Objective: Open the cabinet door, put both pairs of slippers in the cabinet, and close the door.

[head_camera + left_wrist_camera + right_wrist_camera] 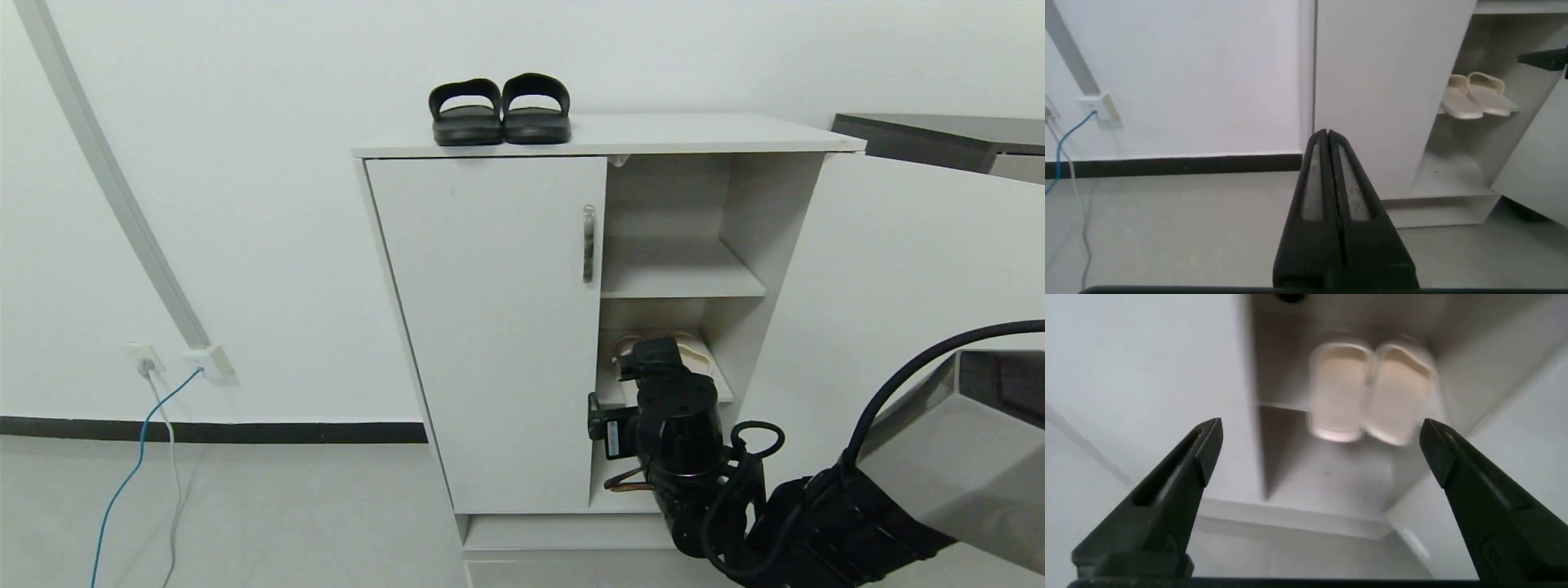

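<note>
White wall and grey floor frame a white cabinet (694, 131), whose left door (490, 327) is seen closed and whose right door (898, 286) is swung wide. Inside, a beige pair (1341, 400) of slippers is set side by side on the lower shelf (611, 380), so half the stowing is judged done. A black pair (500, 110) is found on the cabinet top, above the closed door, the two slippers touching along their inner edges.

The right gripper (1321, 433) is held before the open compartment with its jaws released and spread wide; nothing is gripped, and the beige pair lies beyond them, apart. The left gripper (1327, 139) is held low, facing the closed door, its jaws clenched on nothing.

The black pair is judged light and soft — moulded foam or rubber, likely to flex under a pinch rather than crack. Its matt skin is expected to give fair grip. A hold is best taken where the two arched straps meet, so that both inner strap walls are squeezed together and the pair is lifted as one. A grip on a single sole edge is thought risky — the other slipper would be left behind or knocked off. The upper shelf (678, 278) is judged a fit place for them.
</note>
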